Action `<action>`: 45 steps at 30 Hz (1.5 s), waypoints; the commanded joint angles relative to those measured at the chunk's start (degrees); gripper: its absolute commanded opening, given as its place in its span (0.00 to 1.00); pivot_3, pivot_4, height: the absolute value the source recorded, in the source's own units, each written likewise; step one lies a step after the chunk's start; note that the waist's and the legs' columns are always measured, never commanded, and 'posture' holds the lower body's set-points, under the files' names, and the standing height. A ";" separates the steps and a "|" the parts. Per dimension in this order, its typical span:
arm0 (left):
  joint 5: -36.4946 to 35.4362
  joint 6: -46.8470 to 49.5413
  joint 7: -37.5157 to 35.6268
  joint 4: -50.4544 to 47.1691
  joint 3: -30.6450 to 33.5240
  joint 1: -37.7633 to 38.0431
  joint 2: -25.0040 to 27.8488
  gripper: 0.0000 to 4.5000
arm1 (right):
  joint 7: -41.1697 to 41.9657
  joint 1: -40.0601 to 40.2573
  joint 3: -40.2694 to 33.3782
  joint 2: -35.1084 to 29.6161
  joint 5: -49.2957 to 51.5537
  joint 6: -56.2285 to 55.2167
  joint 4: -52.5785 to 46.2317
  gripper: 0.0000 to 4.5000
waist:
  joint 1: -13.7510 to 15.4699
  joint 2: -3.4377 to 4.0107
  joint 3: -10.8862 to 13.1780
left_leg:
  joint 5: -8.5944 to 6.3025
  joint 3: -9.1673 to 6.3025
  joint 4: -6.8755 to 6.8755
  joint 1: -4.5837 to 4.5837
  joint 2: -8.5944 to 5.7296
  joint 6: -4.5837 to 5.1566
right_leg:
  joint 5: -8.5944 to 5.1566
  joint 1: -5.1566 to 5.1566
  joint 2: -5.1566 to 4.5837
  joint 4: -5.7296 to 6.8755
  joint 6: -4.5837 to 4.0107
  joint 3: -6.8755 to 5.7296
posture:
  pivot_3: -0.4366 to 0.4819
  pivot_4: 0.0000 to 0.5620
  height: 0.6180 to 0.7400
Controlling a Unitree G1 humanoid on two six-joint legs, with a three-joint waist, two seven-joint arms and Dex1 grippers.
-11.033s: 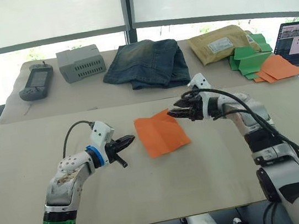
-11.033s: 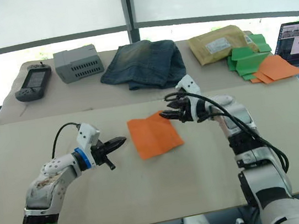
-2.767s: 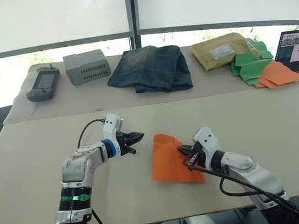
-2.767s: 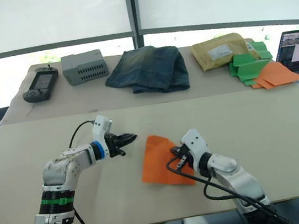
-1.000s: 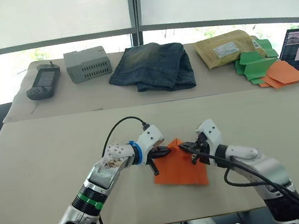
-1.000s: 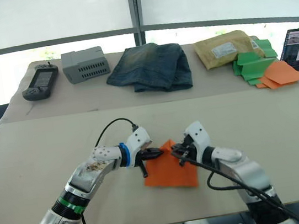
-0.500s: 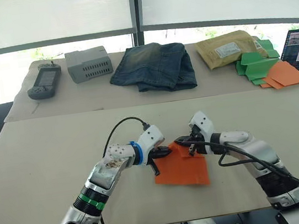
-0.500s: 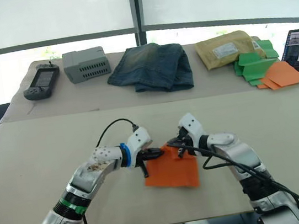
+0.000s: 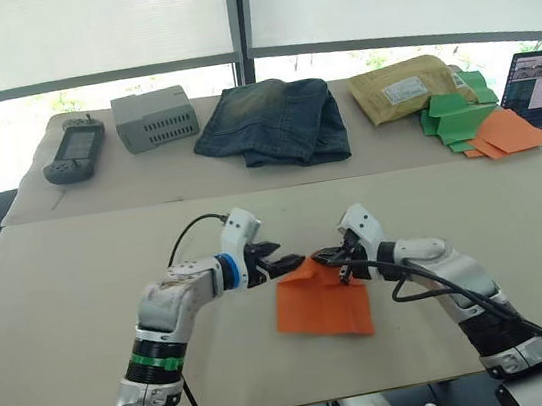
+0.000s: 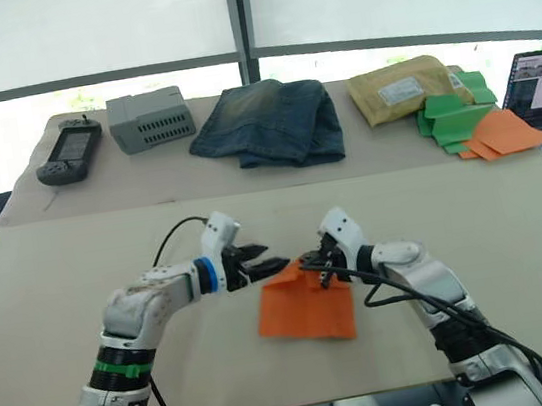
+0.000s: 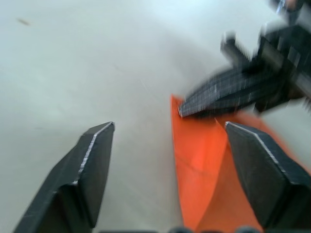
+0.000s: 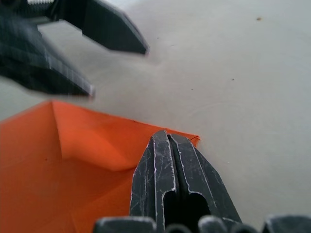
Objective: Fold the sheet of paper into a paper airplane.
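On table, paper is partly folded; 1 corner is pinched by right gripper; left gripper is spread; dart unformed.

Left hand now open, near the paper's edge.

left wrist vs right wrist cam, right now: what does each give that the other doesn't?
Left wrist: the left gripper is open, with the paper edge between its fingers and bare table to one side. Right wrist: the right gripper is shut, tips at the paper's edge, with a folded-down flap beside them. Both: the two grippers close together but not touching, the right one's tips at one paper corner.
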 commanded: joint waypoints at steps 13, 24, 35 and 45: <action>-0.86 -8.23 -6.35 -2.67 -7.74 -0.67 6.82 1.00 | 0.70 1.81 3.84 2.45 -3.38 0.75 3.41 0.00 | -0.28 -0.01 -0.03 | -0.01 0.09 -0.06 0.21 -0.09 -0.04 | 0.05 0.13 -0.01 0.00 -0.16 0.09 | 0.48 0.27 0.85; 3.39 -15.48 -6.15 2.09 -11.09 -1.21 4.86 0.50 | 0.31 2.83 2.87 2.11 -3.43 1.11 2.35 0.00 | -0.09 0.00 -0.02 | -0.01 0.11 -0.06 0.17 0.02 -0.03 | 0.03 0.07 0.03 0.01 -0.23 0.07 | 0.48 0.27 0.85; 13.23 -23.31 -10.64 3.71 -20.37 1.01 9.49 0.01 | -0.32 2.73 3.16 2.62 -3.36 1.61 1.58 0.00 | -0.05 0.00 -0.03 | -0.01 0.13 -0.07 0.16 0.00 -0.03 | 0.03 0.07 0.01 -0.02 -0.21 0.08 | 0.48 0.27 0.85; 16.67 -21.50 -9.80 8.12 -22.65 2.21 9.37 0.01 | -0.10 2.20 3.74 2.47 -3.20 2.29 -0.47 0.00 | 0.24 0.03 -0.09 | -0.01 0.12 -0.06 0.23 0.02 -0.03 | 0.01 0.13 0.00 0.01 -0.20 0.06 | 0.48 0.27 0.85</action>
